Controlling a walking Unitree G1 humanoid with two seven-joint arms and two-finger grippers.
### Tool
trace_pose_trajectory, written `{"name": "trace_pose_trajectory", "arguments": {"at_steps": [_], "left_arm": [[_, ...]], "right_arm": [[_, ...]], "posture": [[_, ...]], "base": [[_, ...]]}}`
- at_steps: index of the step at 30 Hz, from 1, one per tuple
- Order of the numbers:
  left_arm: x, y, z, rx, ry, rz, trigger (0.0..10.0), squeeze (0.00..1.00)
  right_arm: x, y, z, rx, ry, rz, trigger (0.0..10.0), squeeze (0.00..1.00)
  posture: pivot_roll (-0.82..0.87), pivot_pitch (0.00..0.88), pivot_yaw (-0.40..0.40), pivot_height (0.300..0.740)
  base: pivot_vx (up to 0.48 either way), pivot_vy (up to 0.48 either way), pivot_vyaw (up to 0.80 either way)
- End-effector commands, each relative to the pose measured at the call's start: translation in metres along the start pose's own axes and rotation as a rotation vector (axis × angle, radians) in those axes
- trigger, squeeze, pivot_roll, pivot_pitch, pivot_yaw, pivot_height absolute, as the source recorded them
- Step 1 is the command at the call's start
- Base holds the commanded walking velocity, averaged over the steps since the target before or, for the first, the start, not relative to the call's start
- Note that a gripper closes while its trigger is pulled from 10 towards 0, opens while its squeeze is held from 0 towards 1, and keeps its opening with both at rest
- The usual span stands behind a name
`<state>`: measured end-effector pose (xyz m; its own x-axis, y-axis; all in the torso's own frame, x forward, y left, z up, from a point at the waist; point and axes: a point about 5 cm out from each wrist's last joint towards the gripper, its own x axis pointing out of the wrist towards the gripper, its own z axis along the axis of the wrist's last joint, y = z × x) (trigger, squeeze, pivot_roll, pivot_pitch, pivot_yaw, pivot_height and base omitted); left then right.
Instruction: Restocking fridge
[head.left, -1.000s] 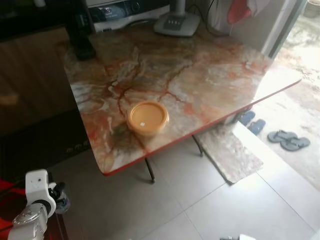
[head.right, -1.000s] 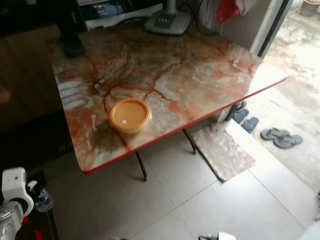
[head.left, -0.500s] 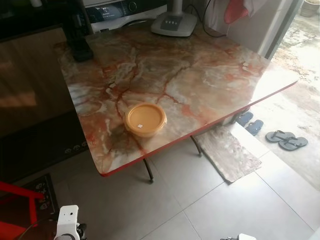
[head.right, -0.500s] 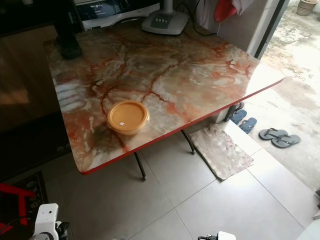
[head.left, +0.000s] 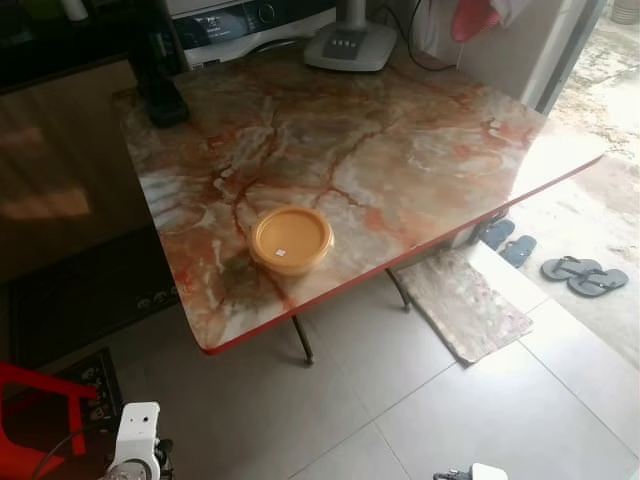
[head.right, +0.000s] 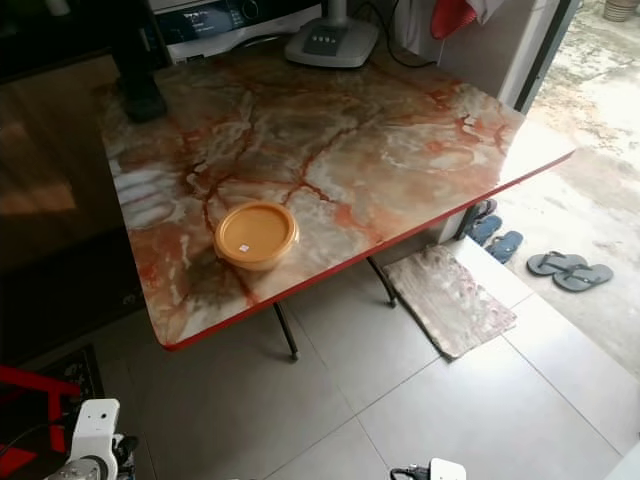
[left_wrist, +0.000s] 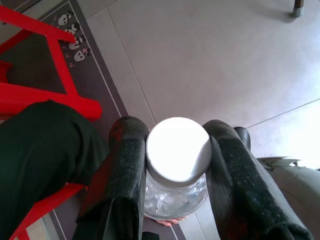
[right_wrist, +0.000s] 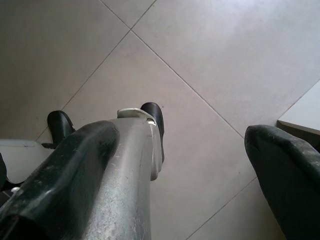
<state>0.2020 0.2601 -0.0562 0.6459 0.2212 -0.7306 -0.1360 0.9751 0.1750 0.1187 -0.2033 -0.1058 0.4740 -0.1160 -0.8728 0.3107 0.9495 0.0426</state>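
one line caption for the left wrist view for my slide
Left gripper shut on a clear white-lidded jar, held above the grey tiled floor beside a red chair.

A lived-in home is shown. A marble-patterned table (head.left: 400, 150) is set on a tiled floor (head.left: 480, 400), and sandals (head.left: 583, 276) and a doormat (head.left: 465, 305) are seen by an open doorway.

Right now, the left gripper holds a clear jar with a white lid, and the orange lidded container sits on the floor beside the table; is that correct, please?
Not quite. The left gripper does hold the clear jar with a white lid, but the orange lidded container sits on the marble-patterned table, near its front edge, not on the floor, as the left eye view shows.
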Motion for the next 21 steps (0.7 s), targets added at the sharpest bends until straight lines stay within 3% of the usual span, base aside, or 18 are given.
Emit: {"name": "trace_pose_trajectory", "arguments": {"at_steps": [1,5,21], "left_arm": [[-0.002,0.006,-0.007,0.005,0.022,0.022,10.0,0.0],[-0.004,0.003,-0.017,0.01,0.049,0.016,10.0,0.0],[-0.007,-0.008,-0.032,-0.02,0.089,0.016,10.0,0.0]], "right_arm": [[-0.003,-0.002,-0.014,0.045,0.048,-0.023,10.0,0.0],[-0.003,-0.004,-0.015,0.098,0.047,-0.034,10.0,0.0],[-0.004,-0.013,-0.014,0.088,0.039,-0.051,10.0,0.0]], "posture": [[0.07,0.103,0.059,0.74],[0.05,0.087,0.037,0.74],[0.06,0.102,-0.009,0.74]], "base": [[0.0,0.262,0.0],[0.0,0.267,0.0],[0.0,0.24,0.0]]}}
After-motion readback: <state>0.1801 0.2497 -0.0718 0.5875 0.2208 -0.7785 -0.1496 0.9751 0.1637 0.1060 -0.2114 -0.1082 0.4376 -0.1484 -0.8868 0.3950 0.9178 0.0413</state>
